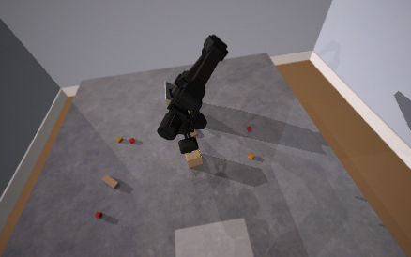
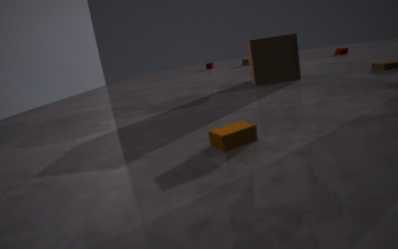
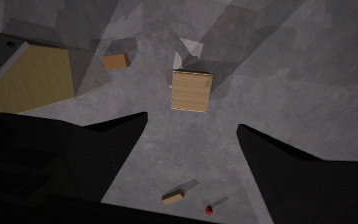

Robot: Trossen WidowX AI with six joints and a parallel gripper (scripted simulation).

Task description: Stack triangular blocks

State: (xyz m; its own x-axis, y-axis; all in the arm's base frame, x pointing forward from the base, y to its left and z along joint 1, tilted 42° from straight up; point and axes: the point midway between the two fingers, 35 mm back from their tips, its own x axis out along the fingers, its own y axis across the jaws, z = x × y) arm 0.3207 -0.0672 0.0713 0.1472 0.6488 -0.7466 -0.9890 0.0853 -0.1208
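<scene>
Near the middle of the worktop (image 1: pixel 151 211) (image 2: pixel 114 209) (image 3: pixel 305 110), stands upright as one square wooden block (image 1: pixel 194 158) (image 2: pixel 274 59) (image 3: pixel 191 91), with a level-looking top. Cannot make out a seam between triangular pieces. Above it, hovers with pincer (image 1: pixel 191 143) (image 3: pixel 191 122) spread wide, gripping nothing and clear of the block. Well apart, lies flat as a small brown brick (image 1: pixel 111 181) (image 2: pixel 245 62) (image 3: pixel 173 197), near a red cube (image 1: pixel 98 215) (image 2: pixel 210 65) (image 3: pixel 209 210).

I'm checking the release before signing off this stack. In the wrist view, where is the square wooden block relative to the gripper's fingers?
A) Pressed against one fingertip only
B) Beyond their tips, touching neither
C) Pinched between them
B: bare table shows between the square block and both parted fingertips.
</scene>
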